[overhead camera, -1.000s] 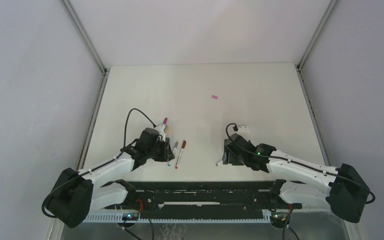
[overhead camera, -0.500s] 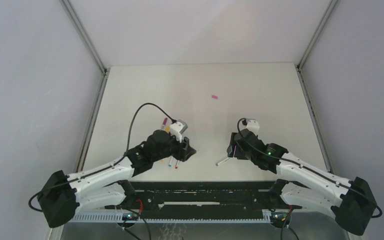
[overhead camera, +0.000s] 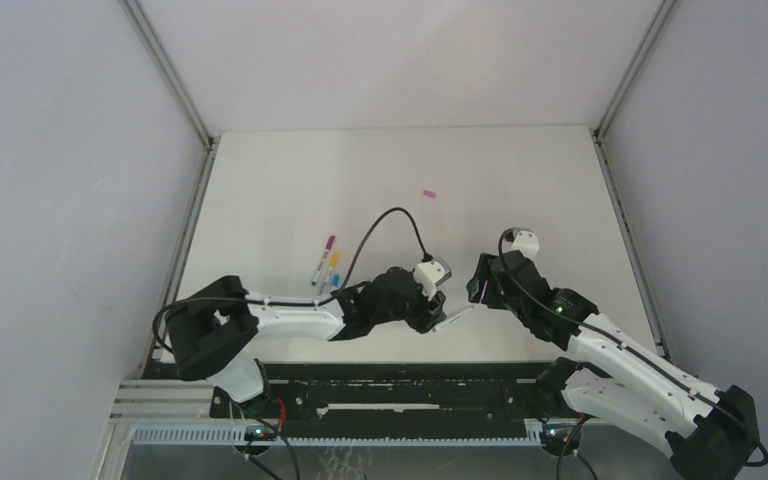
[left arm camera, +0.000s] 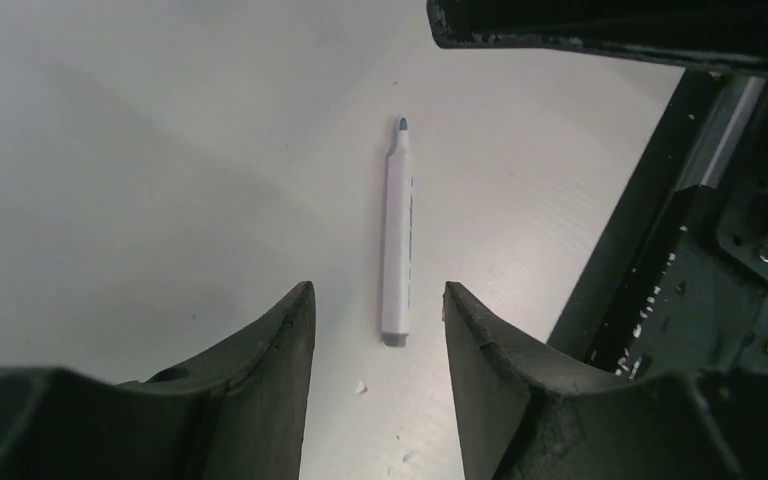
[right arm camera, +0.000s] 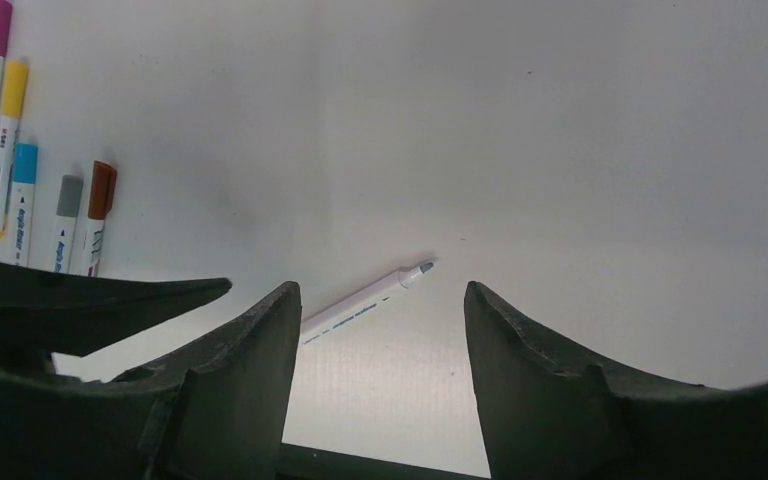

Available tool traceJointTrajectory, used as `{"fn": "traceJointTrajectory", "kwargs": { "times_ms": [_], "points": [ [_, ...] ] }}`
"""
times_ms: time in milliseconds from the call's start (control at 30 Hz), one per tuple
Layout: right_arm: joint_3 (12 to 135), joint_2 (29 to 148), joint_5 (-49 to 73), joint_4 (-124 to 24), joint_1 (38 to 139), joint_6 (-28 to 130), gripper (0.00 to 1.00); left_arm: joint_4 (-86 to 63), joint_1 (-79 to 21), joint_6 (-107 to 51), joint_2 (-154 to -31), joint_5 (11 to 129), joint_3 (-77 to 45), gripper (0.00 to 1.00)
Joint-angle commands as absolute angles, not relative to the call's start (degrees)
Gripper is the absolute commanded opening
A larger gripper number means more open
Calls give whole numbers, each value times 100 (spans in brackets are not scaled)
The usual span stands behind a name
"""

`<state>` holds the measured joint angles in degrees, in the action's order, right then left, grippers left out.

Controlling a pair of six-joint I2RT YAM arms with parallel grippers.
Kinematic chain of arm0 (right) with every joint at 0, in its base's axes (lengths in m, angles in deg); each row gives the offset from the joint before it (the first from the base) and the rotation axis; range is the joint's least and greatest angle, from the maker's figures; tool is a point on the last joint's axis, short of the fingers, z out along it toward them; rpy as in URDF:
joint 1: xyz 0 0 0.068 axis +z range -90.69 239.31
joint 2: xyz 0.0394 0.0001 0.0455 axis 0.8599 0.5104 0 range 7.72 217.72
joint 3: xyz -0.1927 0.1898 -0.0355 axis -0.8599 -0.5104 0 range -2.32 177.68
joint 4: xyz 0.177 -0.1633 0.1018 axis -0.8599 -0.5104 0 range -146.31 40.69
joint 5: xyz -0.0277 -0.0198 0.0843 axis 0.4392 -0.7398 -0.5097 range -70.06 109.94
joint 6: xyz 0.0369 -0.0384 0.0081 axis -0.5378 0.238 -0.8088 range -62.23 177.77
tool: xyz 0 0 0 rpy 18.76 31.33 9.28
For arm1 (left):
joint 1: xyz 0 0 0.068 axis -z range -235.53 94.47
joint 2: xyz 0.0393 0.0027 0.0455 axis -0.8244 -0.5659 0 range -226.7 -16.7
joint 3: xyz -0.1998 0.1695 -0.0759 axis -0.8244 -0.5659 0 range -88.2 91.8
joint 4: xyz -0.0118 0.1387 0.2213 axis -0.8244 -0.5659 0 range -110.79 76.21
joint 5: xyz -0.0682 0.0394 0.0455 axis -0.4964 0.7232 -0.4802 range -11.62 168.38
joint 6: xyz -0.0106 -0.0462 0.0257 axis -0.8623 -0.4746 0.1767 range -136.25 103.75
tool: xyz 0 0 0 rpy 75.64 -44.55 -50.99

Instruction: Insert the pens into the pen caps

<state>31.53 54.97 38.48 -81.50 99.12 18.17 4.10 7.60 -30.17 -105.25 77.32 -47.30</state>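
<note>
Now left hand (left arm camera: pixel 378 295) released over pen (left arm camera: pixel 397 240), right hand (right arm camera: pixel 380 290) released, table edge (left arm camera: pixel 575 240) close

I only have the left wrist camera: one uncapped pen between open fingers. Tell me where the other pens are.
Observer: Five capped pens lie in a row on the table, to the left of your pen and apart from it.
Operator: Now find me a loose cap.
Observer: One small pink cap lies alone at the far side of the table.
Operator: Report the other gripper.
Observer: The right gripper is open, and the tip of the same pen shows between its fingers.
</note>
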Motion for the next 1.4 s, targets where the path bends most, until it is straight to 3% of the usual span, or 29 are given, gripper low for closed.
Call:
{"fn": "traceJointTrajectory", "kwargs": {
  "times_ms": [0,467,700,867,967,1133,1367],
  "points": [
    [3190,5292,3936,-8026,9848,1928,59,436,807,-2697,-10924,8070,-4163,52],
    [3045,5004,3883,-8046,9667,1909,58,11,1039,-2559,-11749,7802,-3708,48],
    [3000,4930,3867,-8018,9636,1859,56,-265,1095,-2398,-11974,7925,-3527,31],
    [2976,4938,3824,-7974,9618,1836,56,-382,1119,-2402,-12041,7970,-3573,9],
    [2976,4925,3797,-7949,9588,1840,56,-191,1105,-2548,-11780,8117,-3848,0],
    [2956,4842,3394,-7736,9484,1764,61,341,888,-3156,-10881,8245,-4511,0],
    [2545,4519,1758,-6459,9291,1308,69,1331,776,-3771,-9312,8263,-5443,0]
  ]
}}
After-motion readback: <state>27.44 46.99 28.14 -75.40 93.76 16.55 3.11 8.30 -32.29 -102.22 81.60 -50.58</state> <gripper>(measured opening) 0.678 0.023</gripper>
